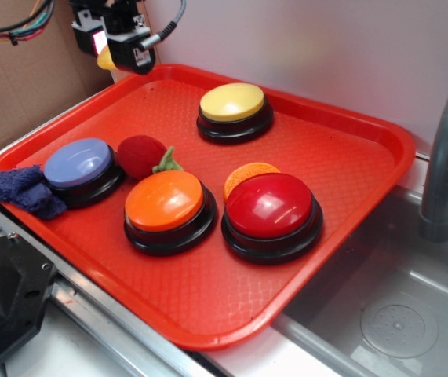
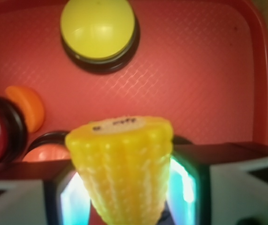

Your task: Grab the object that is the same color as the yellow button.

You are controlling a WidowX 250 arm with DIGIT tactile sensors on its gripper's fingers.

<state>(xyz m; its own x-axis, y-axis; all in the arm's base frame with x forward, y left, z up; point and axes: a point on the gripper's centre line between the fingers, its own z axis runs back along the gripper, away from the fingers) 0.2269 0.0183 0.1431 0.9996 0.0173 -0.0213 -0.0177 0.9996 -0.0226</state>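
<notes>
My gripper (image 1: pixel 114 49) hangs above the far left corner of the red tray (image 1: pixel 349 141) and is shut on the yellow corn piece (image 1: pixel 106 57), of which only a small part shows there. In the wrist view the corn piece (image 2: pixel 124 164) fills the gap between my two fingers, wide end away from me, lifted off the tray. The yellow button (image 1: pixel 232 103) with its pale yellow dome on a black base stands at the tray's far middle, to the right of my gripper; it also shows at the top of the wrist view (image 2: pixel 98 29).
On the tray stand an orange button (image 1: pixel 165 203), a red button (image 1: pixel 270 207) and a blue button (image 1: pixel 78 165). A red strawberry toy (image 1: pixel 141 155) and an orange ridged slice (image 1: pixel 247 174) lie between them. A blue cloth (image 1: pixel 16 188) lies at the left rim. A sink (image 1: pixel 396 314) and faucet (image 1: pixel 447 149) are on the right.
</notes>
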